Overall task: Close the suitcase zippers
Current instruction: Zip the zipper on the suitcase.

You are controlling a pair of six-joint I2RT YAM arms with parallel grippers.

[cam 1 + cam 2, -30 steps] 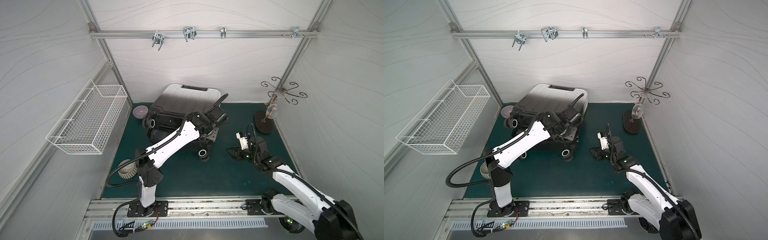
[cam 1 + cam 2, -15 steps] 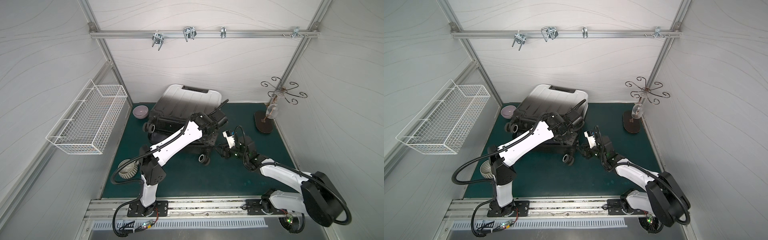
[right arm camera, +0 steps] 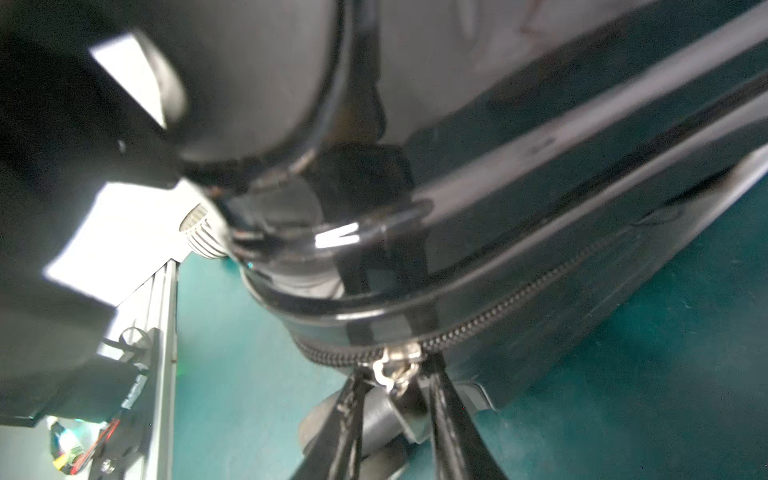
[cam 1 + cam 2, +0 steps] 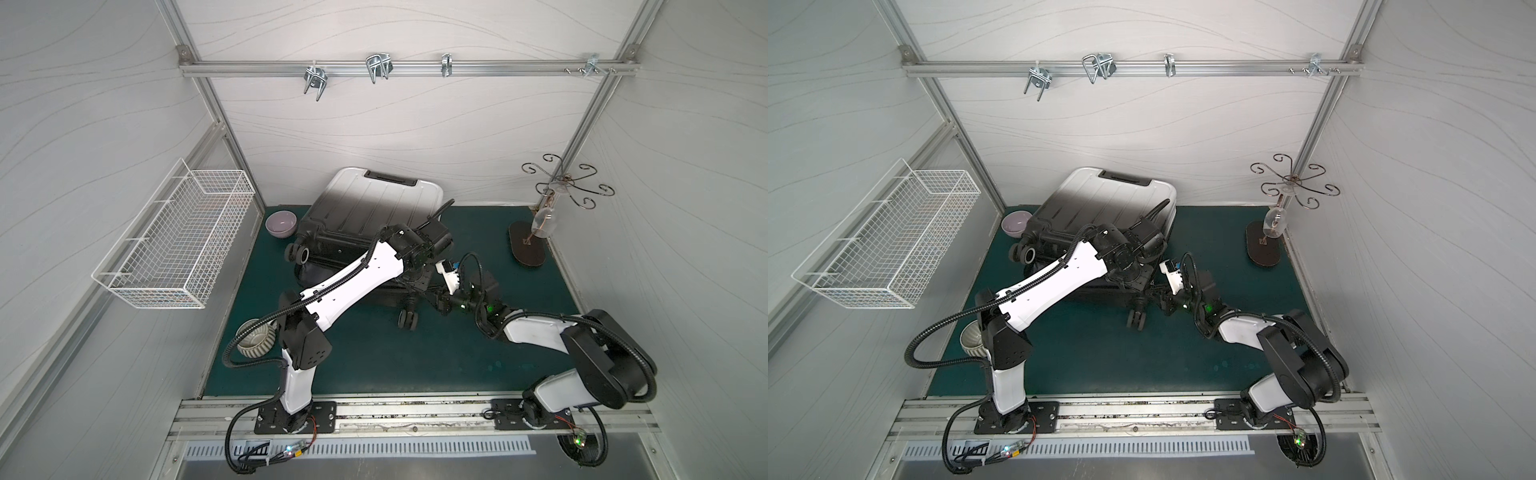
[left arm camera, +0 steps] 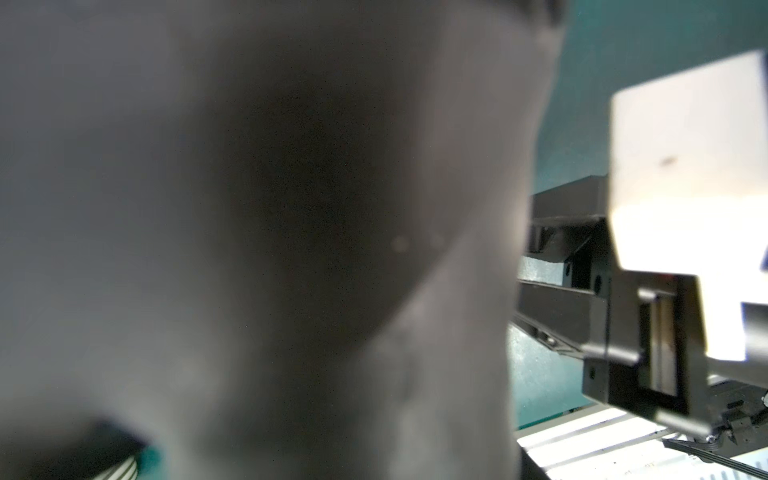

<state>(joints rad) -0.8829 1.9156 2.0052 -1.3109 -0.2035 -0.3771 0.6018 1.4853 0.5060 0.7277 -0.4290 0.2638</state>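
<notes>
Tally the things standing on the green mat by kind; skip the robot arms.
Suitcase: 1
Bowls: 2 (lilac bowl, ribbed grey bowl)
Hook stand, holding a glass: 1
Total: 4

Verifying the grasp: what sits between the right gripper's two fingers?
The silver zipper pull, hanging off the zipper band at the suitcase seam, sits between the fingers of the right gripper. The right wrist view shows it; contact is unclear.
</notes>
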